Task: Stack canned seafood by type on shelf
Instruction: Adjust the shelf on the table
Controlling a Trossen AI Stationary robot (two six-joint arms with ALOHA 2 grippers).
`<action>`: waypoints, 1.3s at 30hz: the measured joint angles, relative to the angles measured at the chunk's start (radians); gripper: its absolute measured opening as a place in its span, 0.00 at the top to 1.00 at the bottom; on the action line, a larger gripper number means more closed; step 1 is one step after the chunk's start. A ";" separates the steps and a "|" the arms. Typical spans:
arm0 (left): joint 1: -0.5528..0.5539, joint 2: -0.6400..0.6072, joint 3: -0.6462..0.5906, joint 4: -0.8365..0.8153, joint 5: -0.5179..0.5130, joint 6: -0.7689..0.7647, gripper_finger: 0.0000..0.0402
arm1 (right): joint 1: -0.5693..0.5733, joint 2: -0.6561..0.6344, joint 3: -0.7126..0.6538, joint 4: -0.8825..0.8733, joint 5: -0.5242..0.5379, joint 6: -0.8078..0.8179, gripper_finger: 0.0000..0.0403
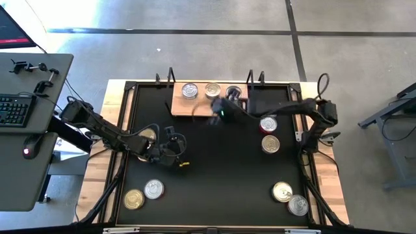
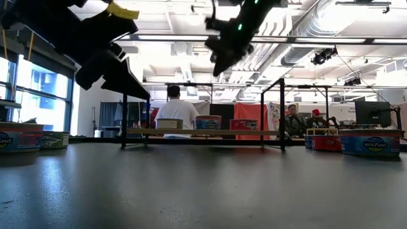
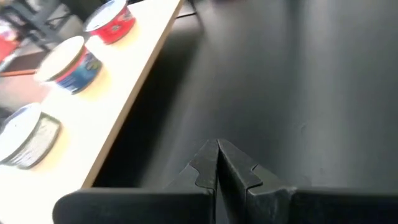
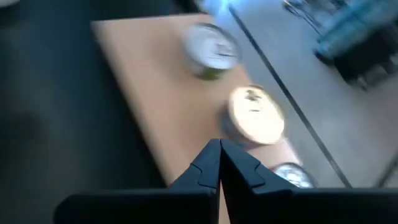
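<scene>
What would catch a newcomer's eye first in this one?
The wooden shelf at the table's far edge holds three cans in a row. The right gripper, shut and empty, hangs above the shelf's front. More cans lie scattered over the black table, with the shut left gripper mid-table.

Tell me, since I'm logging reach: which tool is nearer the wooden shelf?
Right. The right tool, shut and empty, hovers at the shelf's front edge; the left tool, also shut, sits apart over the table's middle.
</scene>
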 joint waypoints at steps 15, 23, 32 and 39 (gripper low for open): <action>-0.119 -0.002 0.000 -0.349 -0.170 -0.284 1.00 | 0.197 -0.426 -0.512 -0.242 -0.063 0.738 1.00; -0.081 -0.003 -0.004 -0.530 -0.232 -0.453 1.00 | 0.118 -0.544 -0.688 -0.167 0.196 0.972 1.00; 0.009 -0.004 -0.192 -0.270 -0.212 -0.436 1.00 | -0.018 -0.536 -0.852 0.406 0.133 0.686 1.00; 0.051 -0.004 -0.307 0.033 -0.171 -0.317 1.00 | -0.061 -0.537 -0.845 0.485 0.107 0.589 1.00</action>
